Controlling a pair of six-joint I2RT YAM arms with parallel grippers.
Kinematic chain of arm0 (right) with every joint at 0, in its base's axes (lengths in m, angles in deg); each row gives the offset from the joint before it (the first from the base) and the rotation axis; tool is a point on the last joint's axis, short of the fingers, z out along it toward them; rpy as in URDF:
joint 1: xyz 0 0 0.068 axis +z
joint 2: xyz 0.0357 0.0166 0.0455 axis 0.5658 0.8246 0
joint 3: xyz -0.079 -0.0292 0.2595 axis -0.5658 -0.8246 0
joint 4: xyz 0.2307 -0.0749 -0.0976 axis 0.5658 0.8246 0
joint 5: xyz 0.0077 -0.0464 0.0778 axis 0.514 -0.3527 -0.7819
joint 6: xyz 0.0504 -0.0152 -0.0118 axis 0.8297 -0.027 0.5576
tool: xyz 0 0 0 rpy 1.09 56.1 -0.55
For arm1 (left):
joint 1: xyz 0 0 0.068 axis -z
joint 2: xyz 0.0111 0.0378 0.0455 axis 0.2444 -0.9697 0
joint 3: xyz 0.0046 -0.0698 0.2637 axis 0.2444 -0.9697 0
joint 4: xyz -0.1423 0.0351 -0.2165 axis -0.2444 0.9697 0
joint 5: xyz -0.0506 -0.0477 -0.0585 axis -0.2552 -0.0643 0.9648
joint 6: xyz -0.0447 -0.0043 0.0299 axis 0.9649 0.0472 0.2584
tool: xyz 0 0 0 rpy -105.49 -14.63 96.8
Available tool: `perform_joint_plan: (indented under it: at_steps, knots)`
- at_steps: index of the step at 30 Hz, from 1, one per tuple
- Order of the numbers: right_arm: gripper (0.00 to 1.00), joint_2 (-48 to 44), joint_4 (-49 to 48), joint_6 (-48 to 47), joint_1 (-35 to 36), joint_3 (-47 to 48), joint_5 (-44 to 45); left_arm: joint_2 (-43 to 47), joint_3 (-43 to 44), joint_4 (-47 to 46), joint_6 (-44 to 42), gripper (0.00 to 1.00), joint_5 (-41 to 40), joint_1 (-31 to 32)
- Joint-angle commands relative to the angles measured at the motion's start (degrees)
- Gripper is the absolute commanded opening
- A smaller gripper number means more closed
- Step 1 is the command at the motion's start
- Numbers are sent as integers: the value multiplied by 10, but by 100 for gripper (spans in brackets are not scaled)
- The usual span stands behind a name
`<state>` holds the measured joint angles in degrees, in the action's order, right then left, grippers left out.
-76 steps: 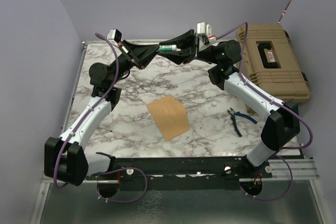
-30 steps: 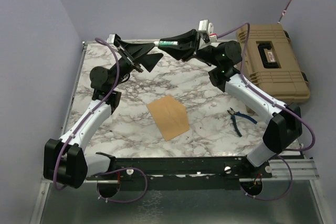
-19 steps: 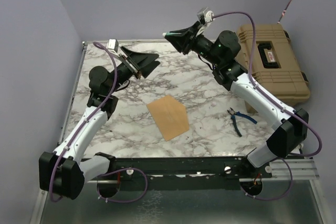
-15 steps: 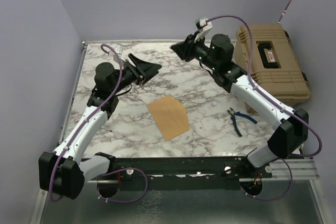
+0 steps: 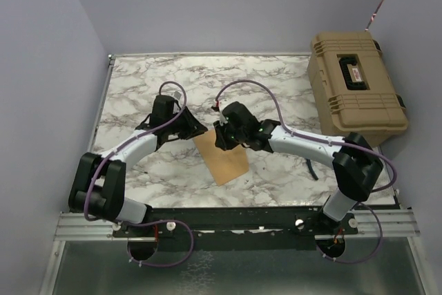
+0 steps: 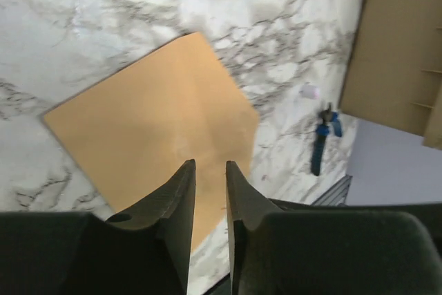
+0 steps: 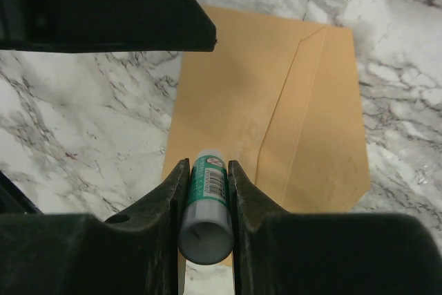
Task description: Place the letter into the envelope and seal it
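Note:
The orange-brown envelope (image 5: 224, 164) lies flat on the marble table, its pointed flap folded out to the right. It also shows in the left wrist view (image 6: 152, 115) and the right wrist view (image 7: 242, 94). My right gripper (image 5: 219, 136) (image 7: 207, 164) is shut on a green-and-white glue stick (image 7: 207, 195), just above the envelope's far edge. My left gripper (image 5: 195, 129) (image 6: 210, 164) hovers over the envelope's far left corner, its jaws a narrow gap apart with nothing between them. The letter is not in view.
A tan hard case (image 5: 356, 84) stands at the back right. Blue-handled pliers (image 6: 321, 143) lie right of the envelope, partly under my right arm. The two grippers sit close together. A metal rail (image 5: 235, 219) runs along the near edge.
Both arms have swung down from high at the back of the table to just over the envelope's far end. The right gripper still holds the glue stick.

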<state>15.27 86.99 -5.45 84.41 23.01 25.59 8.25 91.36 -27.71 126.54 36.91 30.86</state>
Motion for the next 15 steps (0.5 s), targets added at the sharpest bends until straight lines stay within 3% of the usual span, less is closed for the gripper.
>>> perform_joint_plan:
  at_steps: [1,7,15]
  knots:
    - [1,43,50,-1,23,25,63,-59,-38,-82,-14,20,-11,8]
    - [1,89,76,15,27,62,85,-103,-50,-123,15,3,-41,10]
    - [1,133,90,4,27,84,68,-139,-49,-120,15,0,-30,12]
